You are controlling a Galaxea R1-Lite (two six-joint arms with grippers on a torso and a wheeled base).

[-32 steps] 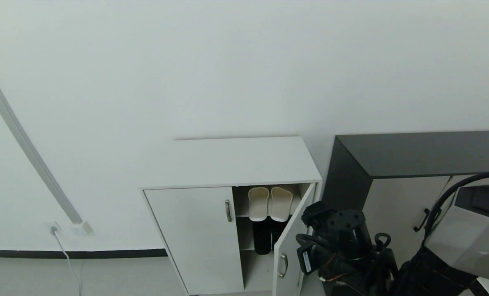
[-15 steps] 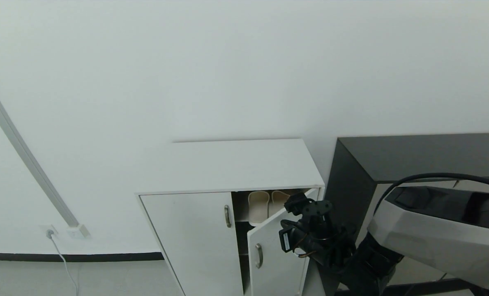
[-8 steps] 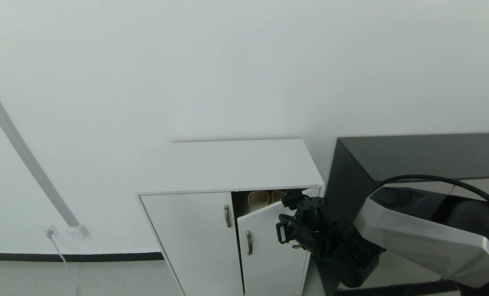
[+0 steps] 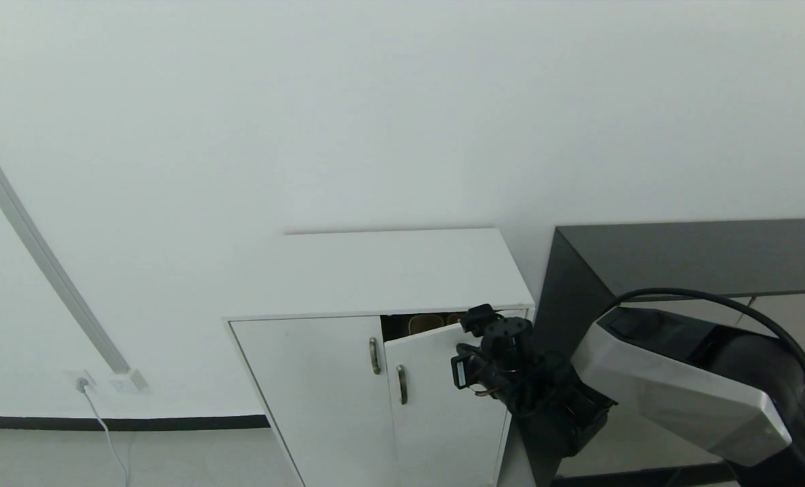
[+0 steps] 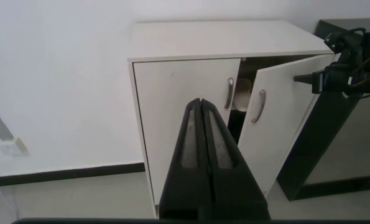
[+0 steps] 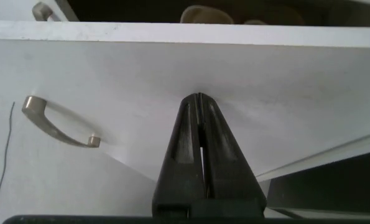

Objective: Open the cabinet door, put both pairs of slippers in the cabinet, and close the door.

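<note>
Two beige slippers (image 4: 426, 324) sit in the white cabinet (image 4: 389, 270) behind its nearly shut door (image 4: 436, 412), by a white wall (image 4: 402, 101) and dark cabinet (image 4: 680, 250). The right gripper (image 6: 200, 96) touches the door with closed fingers; the left gripper (image 5: 200, 101) has closed fingers too.

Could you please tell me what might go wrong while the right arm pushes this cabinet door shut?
1. The right gripper rests against the smooth door with shut jaws, away from its handle; it may slip sideways and leave the door ajar.
2. The beige slippers sit close behind the open gap; if they protrude, the door could jam against them.
</note>
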